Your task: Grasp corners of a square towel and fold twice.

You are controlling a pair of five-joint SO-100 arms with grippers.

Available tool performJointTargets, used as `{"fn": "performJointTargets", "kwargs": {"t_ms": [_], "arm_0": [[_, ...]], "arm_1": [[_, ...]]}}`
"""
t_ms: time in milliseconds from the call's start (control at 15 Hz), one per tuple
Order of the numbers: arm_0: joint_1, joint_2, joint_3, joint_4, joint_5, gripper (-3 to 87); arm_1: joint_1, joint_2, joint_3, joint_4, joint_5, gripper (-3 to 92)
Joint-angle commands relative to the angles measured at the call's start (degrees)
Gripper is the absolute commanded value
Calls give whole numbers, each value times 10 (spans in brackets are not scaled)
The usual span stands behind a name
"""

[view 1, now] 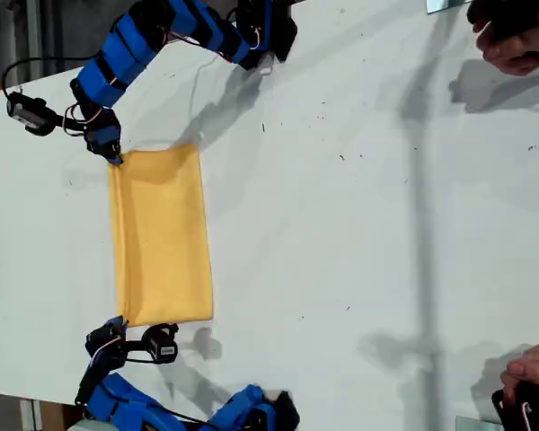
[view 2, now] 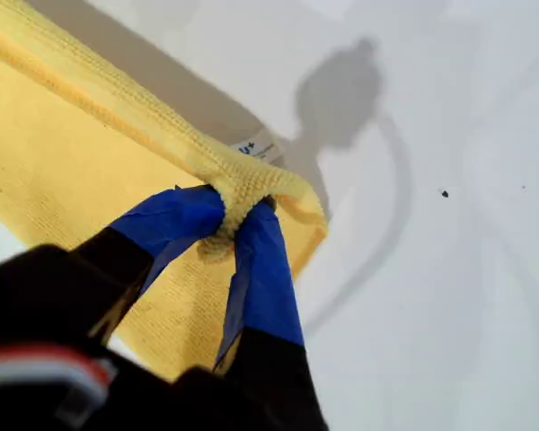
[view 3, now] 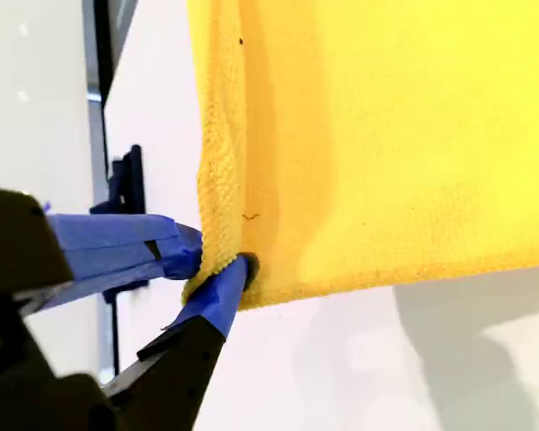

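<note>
At the blue-taped tips, my first end effector (view 2: 238,220) is pinched closed on a bunched corner (view 2: 242,184) of the towel (view 1: 162,235), white tag (view 2: 256,148) just beside; my second end effector (view 3: 217,265) is likewise clamped on another corner (view 3: 220,260). Towel lies as a folded rectangle on the white worktop (view 1: 359,224), toward the exterior view's left, an arm at each short end. Judgement: second fold pending; lift both corners evenly, carry across together, keep cloth taut, avoid dragging lower layers.

2 blue arms (view 1: 130,49), black joints, blue-taped black hand (view 2: 229,224) fingers
</note>
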Motion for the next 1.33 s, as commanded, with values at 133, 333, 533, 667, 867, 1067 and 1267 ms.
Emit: {"fn": "performJointTargets", "kwargs": {"t_ms": [133, 333, 533, 667, 867, 1067, 1267], "arm_0": [[-49, -213, -185, 4, 7, -28], [-29, -132, -120, 22, 2, -28], [2, 63, 75, -26, -8, -28], [19, 131, 174, -54, -20, -28], [55, 140, 226, -78, -33, -28], [87, 140, 239, -82, -40, -28], [111, 129, 254, -70, -75, -28]], "arm_1": [[31, -110, -112, -47, -28, -1], [17, -51, -78, -21, -52, -1], [-25, 99, 69, -34, -56, -1], [-47, 162, 169, -66, -25, -1], [-87, 137, 208, -67, -6, -1], [-98, 115, 210, -30, 36, -1], [-82, 80, 206, 17, 84, -1]]}}
